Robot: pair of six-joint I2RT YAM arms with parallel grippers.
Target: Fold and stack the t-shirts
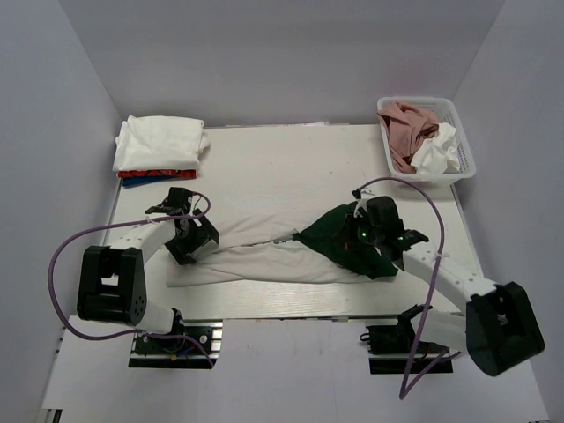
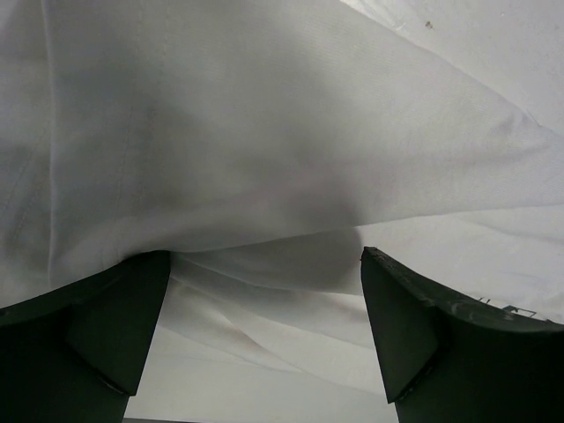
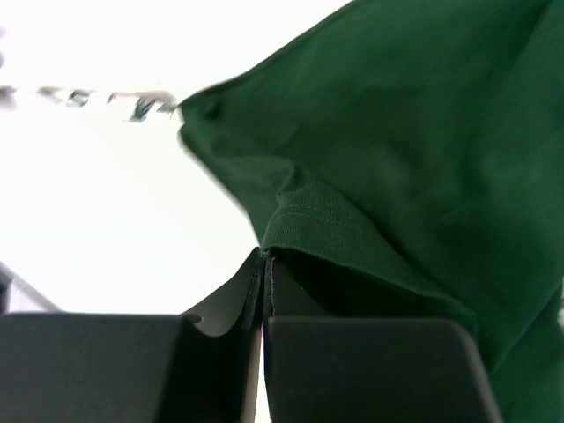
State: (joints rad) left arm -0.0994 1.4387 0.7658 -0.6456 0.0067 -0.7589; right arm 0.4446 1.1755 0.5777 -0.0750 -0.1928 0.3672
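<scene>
I am at the start of the fold on the green t-shirt (image 1: 342, 243), by my reading: it lies bunched near the right end of the desk (image 1: 291, 167), partly on top of a white t-shirt (image 1: 256, 263) that stretches in a long crumpled band across the near side. My right jaws are pressed together at the tips, and the wrist view shows the stitched hem (image 3: 313, 220) of the green cloth running right into them, so I take it they are clamped on that edge (how much cloth sits between them I cannot tell). My left jaws stand wide apart, hovering low over the left end of the white t-shirt with nothing between them. A folded stack (image 1: 159, 143) sits at the far left corner, white on top with red and blue showing beneath, and the basket (image 1: 465, 141) at the far right holds a pink t-shirt (image 1: 404, 123) and another white one, so plenty is left to do. The next move, as I judge it, calls for lifting the green cloth clear of the white one and spreading it on bare desk. That wants a slow pull, since soft cotton may drag its neighbour along. My left jaws would need a second edge to flatten it.
</scene>
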